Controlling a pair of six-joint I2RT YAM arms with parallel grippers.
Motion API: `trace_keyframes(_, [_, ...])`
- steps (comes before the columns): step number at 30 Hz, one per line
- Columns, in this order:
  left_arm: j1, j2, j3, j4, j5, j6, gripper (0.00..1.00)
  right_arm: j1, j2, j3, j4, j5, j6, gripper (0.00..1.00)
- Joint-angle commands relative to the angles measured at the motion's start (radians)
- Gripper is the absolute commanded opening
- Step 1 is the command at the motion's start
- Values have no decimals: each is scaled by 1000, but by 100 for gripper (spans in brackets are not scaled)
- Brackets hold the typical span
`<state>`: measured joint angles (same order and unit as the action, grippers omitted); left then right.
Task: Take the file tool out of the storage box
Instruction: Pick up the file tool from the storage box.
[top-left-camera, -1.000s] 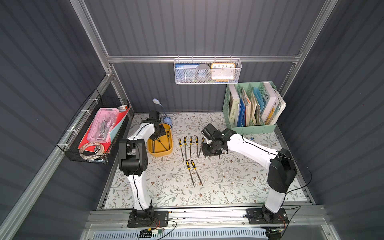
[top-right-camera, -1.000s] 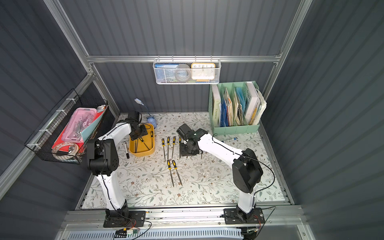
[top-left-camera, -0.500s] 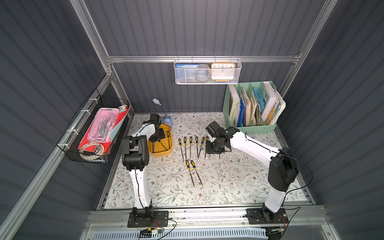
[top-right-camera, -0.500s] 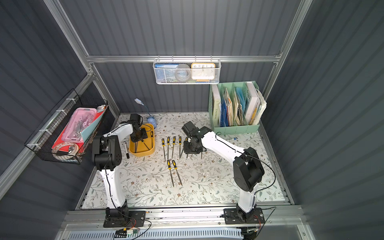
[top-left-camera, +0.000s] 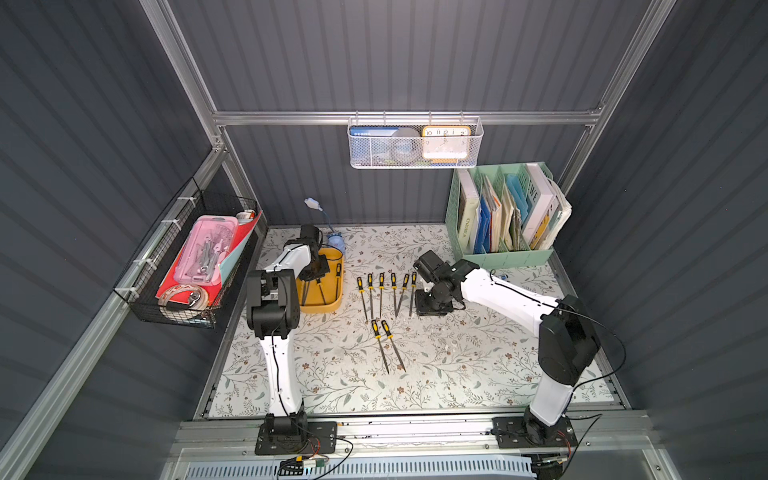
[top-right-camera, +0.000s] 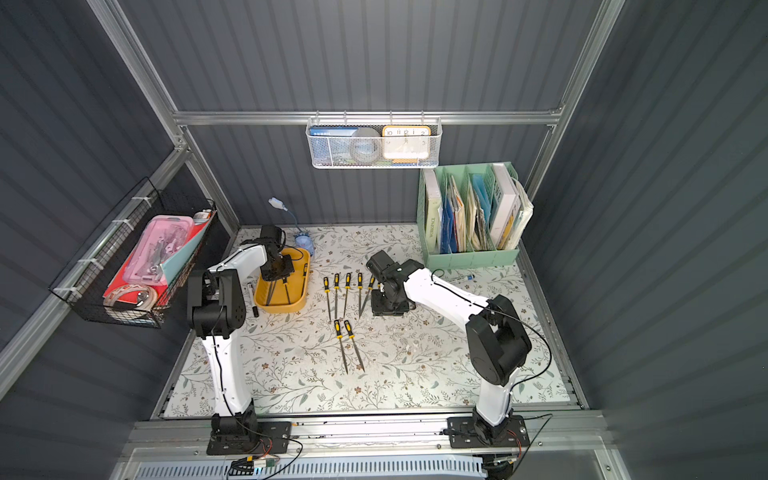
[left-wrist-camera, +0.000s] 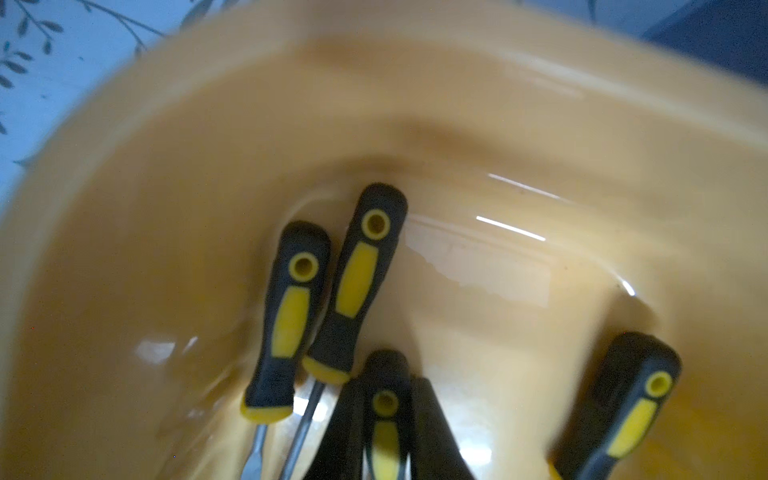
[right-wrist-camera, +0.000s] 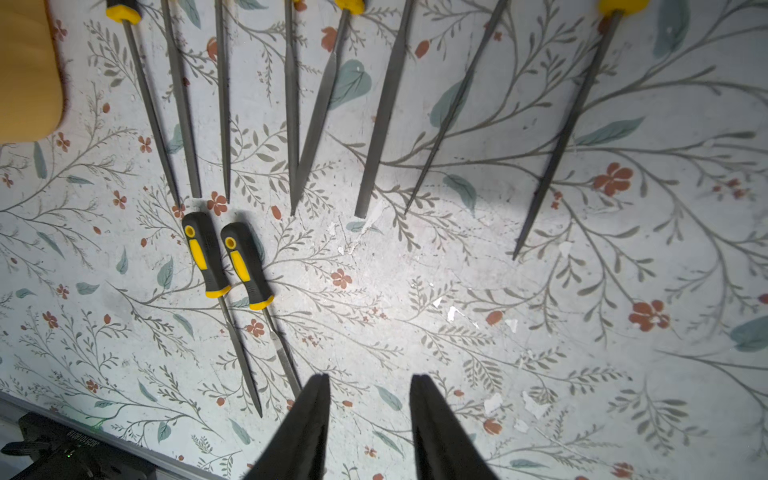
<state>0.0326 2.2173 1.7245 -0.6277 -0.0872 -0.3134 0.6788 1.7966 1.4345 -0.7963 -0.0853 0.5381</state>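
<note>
The mustard-yellow storage box (top-left-camera: 322, 308) (top-right-camera: 283, 306) stands at the back left of the table. My left gripper (top-left-camera: 316, 270) (top-right-camera: 277, 270) reaches down into it. In the left wrist view the left gripper (left-wrist-camera: 386, 386) is shut on the black-and-yellow handle of a file tool (left-wrist-camera: 385, 415), one finger pressed to each side. Three more files (left-wrist-camera: 357, 291) lie loose on the box floor (left-wrist-camera: 478, 124). My right gripper (top-left-camera: 432, 305) (right-wrist-camera: 370, 378) hangs open over the bare table, nothing between its fingers.
Several files (top-left-camera: 386, 291) lie in a row on the floral table beside the box, and two more (top-left-camera: 388, 345) lie nearer the front. A mint-green organiser (top-left-camera: 498, 257) stands back right. A black wire basket (top-left-camera: 187, 266) hangs on the left wall.
My left gripper has sunk deeper into the box and closed on a file's handle. The right gripper has shifted slightly away from the row of files.
</note>
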Motion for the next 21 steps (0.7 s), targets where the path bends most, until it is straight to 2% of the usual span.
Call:
trace_keyframes(1, [0,-49,56,-51,-35,17,0,5,-31,57,1,11,4,38])
trace_keyframes(8, [-7,-149,137,-91,32,27,0,41,10,216,33,-30,12,42])
trace_keyframes(13, [-68,-216,132,-107,74,20,0,41,32,229,201,-196,85,43])
trace_keyframes(21, [-185,-311,81,-98,162,-54,0,41,127,284,411,-396,234,43])
